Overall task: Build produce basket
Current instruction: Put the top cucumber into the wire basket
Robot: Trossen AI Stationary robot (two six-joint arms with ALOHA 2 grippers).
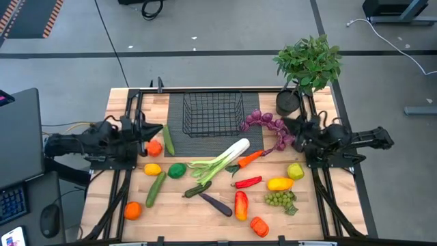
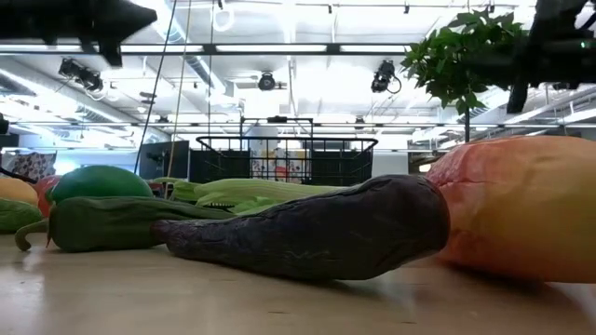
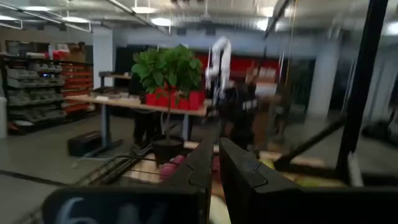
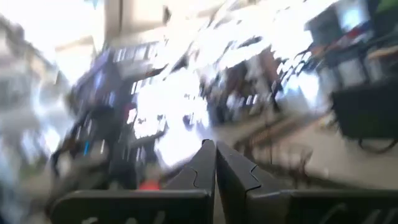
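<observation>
Both my left hand [image 1: 158,130] and right hand [image 1: 287,124] are hovering pinched together and empty, eyeing the leek [image 1: 220,162], probably light, soft, best gripped mid-stalk for the basket [image 1: 212,113].

Both arms lie level, pointing inward at each other; the left hand [image 1: 156,130] and right hand [image 1: 288,125] are closed, gripping nothing.

You have the basket [image 1: 213,113] at the table's [image 1: 321,208] far middle, on a mat [image 1: 179,143]. The potted plant [image 1: 307,65] stands at the far right corner. The produce [image 1: 225,179] lies scattered nearer you, in front of the basket. The left gripper [image 1: 158,130] sits left of the basket, the right gripper [image 1: 287,125] right of it.
</observation>
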